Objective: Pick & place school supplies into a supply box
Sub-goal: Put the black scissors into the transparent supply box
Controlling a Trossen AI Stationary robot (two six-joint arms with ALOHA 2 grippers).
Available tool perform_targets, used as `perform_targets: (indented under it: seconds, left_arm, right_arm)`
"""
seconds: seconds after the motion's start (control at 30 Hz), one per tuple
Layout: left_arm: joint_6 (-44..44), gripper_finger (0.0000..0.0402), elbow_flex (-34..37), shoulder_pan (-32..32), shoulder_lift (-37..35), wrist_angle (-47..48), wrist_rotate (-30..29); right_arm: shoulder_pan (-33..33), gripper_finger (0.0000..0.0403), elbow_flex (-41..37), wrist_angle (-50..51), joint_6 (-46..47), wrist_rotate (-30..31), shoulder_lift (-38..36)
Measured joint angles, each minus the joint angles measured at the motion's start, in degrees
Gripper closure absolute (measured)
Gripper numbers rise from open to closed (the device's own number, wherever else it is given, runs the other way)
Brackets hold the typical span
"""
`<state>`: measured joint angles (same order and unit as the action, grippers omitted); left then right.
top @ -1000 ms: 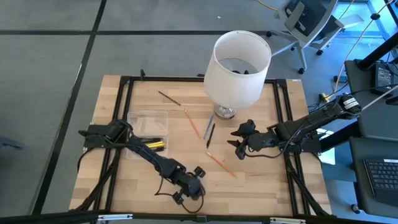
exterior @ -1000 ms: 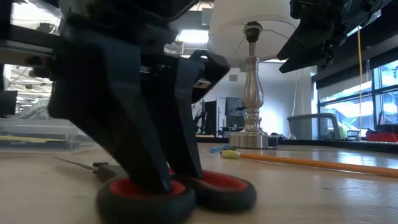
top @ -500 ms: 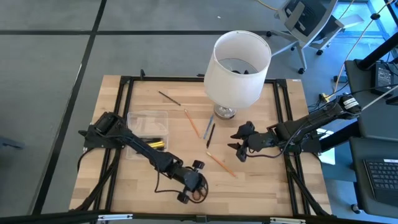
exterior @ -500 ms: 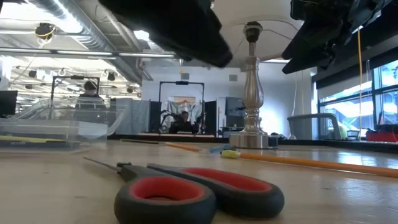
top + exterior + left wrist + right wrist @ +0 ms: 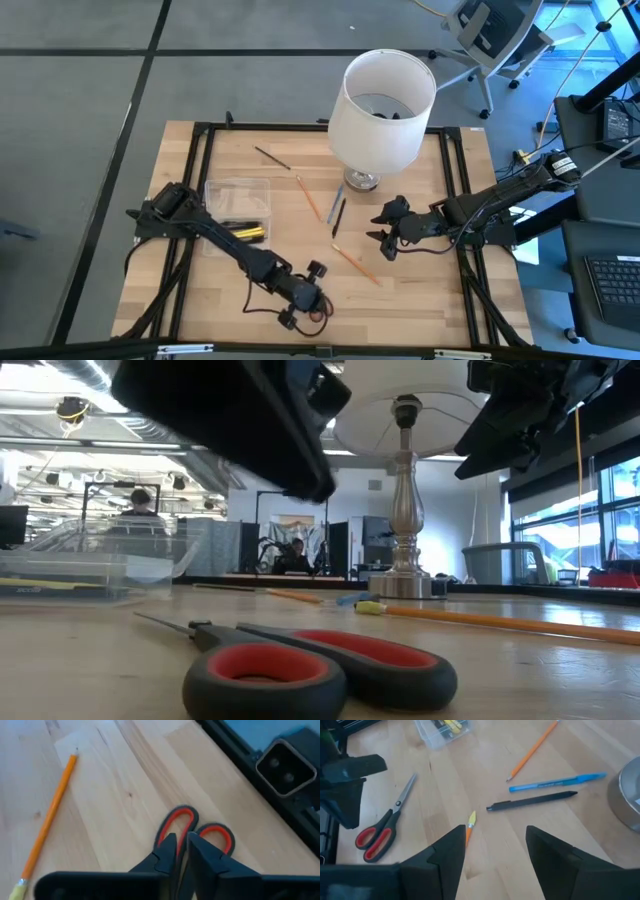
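Left tool [image 5: 180, 842] raised off the surface [image 5: 420, 290] near its front edge, fingers [image 5: 167, 851] drawn almost together with only a thin slit between them, grasping nothing. Directly below and just ahead of those fingertips, red-handled scissors [image 5: 195, 827] lying flat on the wood, both handle loops plain in the left wrist view, blades hidden under the tool. In the low view, the same scissors [image 5: 300, 665] resting flat with clear air between them and the dark tool above. Off to one side of the left tool, apart from the scissors, an orange pencil [image 5: 50, 820] with a pale eraser end. Clear plastic box [image 5: 237, 190] well behind the left tool, beside that arm's base, with yellow and black pens [image 5: 245, 232] lying at its near end. Right tool [image 5: 385, 230] hovering over the middle of the surface, released, fingers about half open. Seen between its fingertips, the yellow eraser end of the orange pencil [image 5: 468, 831]; farther ahead of it, a black pen [image 5: 532, 801], a blue pen [image 5: 560, 781] and a second orange pencil [image 5: 532, 750], all loose on the wood. Beyond the right tool, a white-shaded lamp [image 5: 385, 105] standing on the surface, and a thin dark pencil [image 5: 272, 158] near the far edge. Past the surface in the low view, two people [image 5: 140, 505] sitting far back in the room
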<state>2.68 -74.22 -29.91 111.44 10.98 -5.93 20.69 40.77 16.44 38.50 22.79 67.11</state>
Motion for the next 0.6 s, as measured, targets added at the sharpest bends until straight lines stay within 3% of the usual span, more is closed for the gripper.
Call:
perform_targets:
  seconds: [0.37,0.6]
  left_arm:
    - [2.1,0.0275,-0.1,-0.1,0.0,-0.5,3.9]
    - [3.4,0.0263,-0.1,0.7,3.3,-2.0,7.4]
  right_arm:
    - [0.0,0.0192,0.0,2.5,0.0,0.0,0.0]
    - [0.0,0.0192,0.0,2.7,0.3,0.0,0.0]
